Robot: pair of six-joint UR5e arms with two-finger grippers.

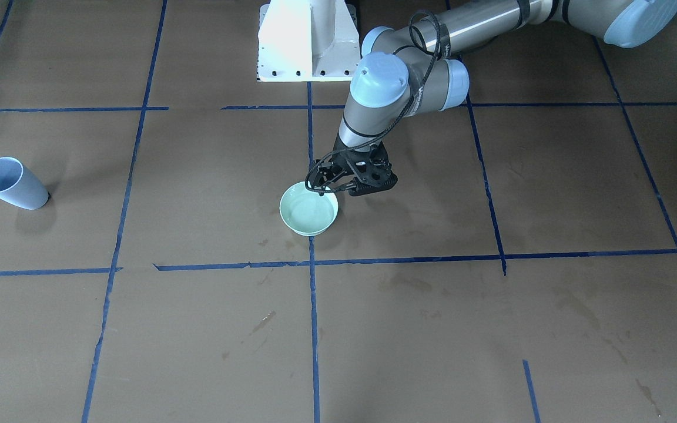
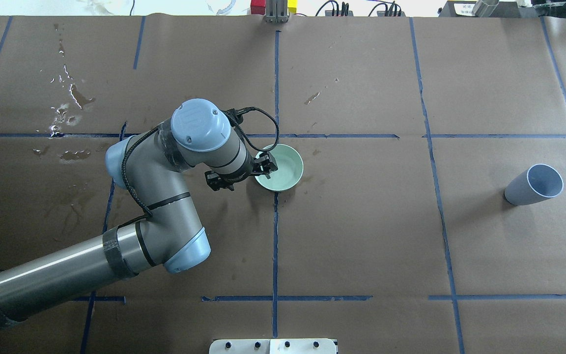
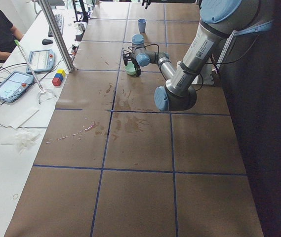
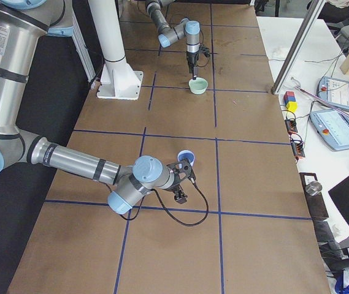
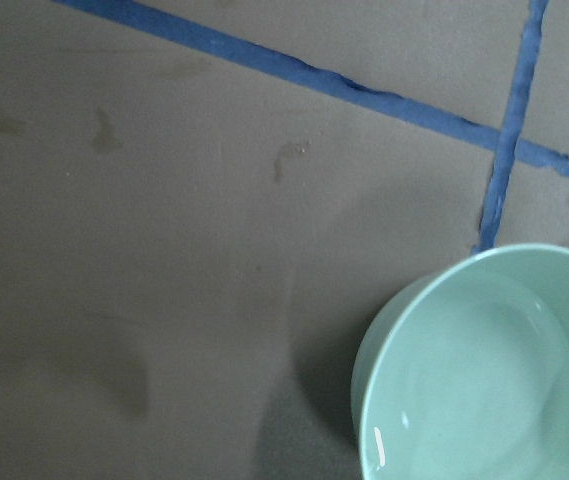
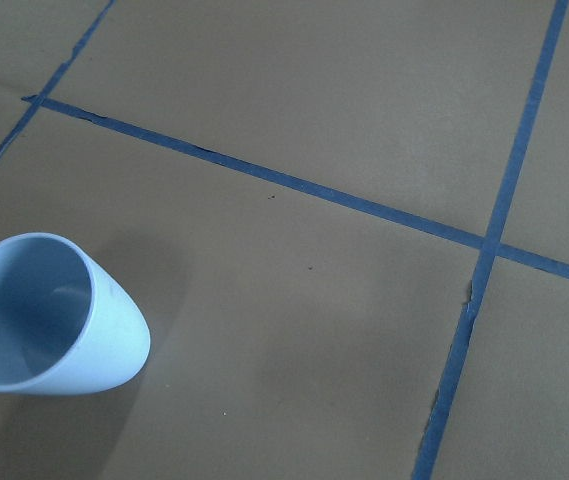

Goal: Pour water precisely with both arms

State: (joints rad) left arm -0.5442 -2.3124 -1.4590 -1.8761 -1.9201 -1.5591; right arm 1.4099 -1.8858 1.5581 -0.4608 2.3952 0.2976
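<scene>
A pale green bowl (image 1: 309, 212) with water in it stands at the table's middle; it also shows in the overhead view (image 2: 285, 169) and in the left wrist view (image 5: 484, 380). My left gripper (image 1: 322, 192) reaches down onto the bowl's rim on the robot's side, one finger inside and one outside, and is still wide open. A light blue cup (image 2: 533, 184) stands upright far to my right, empty (image 6: 49, 315). My right gripper (image 4: 184, 177) shows in the exterior right view and at the top edge of the left view, close beside the cup (image 4: 186, 157). It is open.
The table is covered in brown paper with a grid of blue tape (image 1: 312, 329). Wet stains mark the far left part (image 2: 67, 105). The white pedestal (image 1: 309, 41) stands at the robot's edge. Tablets and coloured blocks (image 3: 59, 76) lie on a side bench.
</scene>
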